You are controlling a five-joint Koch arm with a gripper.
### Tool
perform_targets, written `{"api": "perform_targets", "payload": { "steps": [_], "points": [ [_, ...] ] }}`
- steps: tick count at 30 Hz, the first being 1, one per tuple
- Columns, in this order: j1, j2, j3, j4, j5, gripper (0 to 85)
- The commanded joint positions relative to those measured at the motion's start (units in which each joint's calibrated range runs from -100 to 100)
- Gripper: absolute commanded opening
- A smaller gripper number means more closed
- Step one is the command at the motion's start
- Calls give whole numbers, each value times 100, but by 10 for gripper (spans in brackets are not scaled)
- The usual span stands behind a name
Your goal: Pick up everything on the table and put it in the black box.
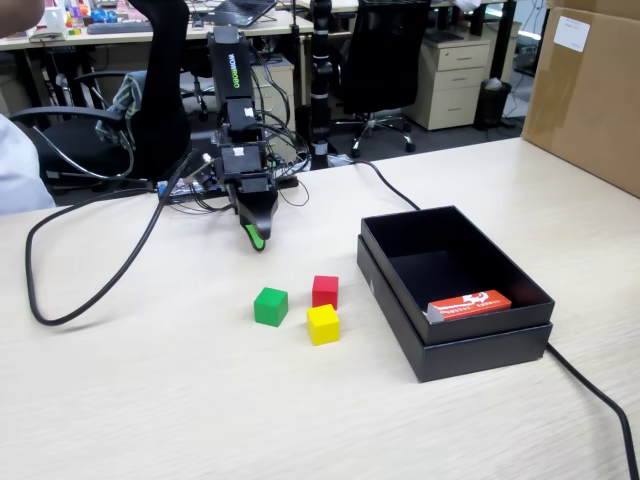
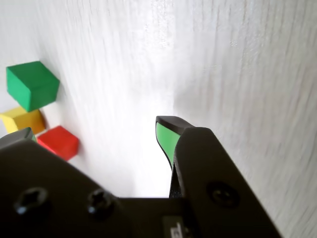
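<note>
Three small cubes sit close together on the pale wood table (image 1: 150, 400): green (image 1: 270, 306), red (image 1: 325, 291) and yellow (image 1: 322, 324). The black box (image 1: 470, 352) stands just right of them in the fixed view. My gripper (image 1: 258, 238) hangs above the table behind the cubes, tip pointing down, apart from them. In the wrist view my gripper (image 2: 96, 130) is open and empty, with bare table between the jaws. The green cube (image 2: 32, 85), yellow cube (image 2: 22, 119) and red cube (image 2: 58, 142) lie to its left there.
A flat red-orange packet (image 1: 469, 304) lies inside the black box. A large brown carton (image 1: 590, 90) stands at the far right. A black cable (image 1: 60, 310) loops over the table's left part, and another (image 1: 600, 400) runs off at the front right.
</note>
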Motion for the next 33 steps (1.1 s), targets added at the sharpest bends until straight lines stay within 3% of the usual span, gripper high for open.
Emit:
{"api": "perform_targets", "payload": {
  "steps": [1,12,19,29,33],
  "points": [
    [0,632,1374,-934,181,477],
    [-54,3856,5028,-3094,493,476],
    [-93,6335,6814,-3483,606,476],
    [-20,7952,7893,-3733,718,472],
    [34,8377,8020,-3846,781,423]
  ]
}}
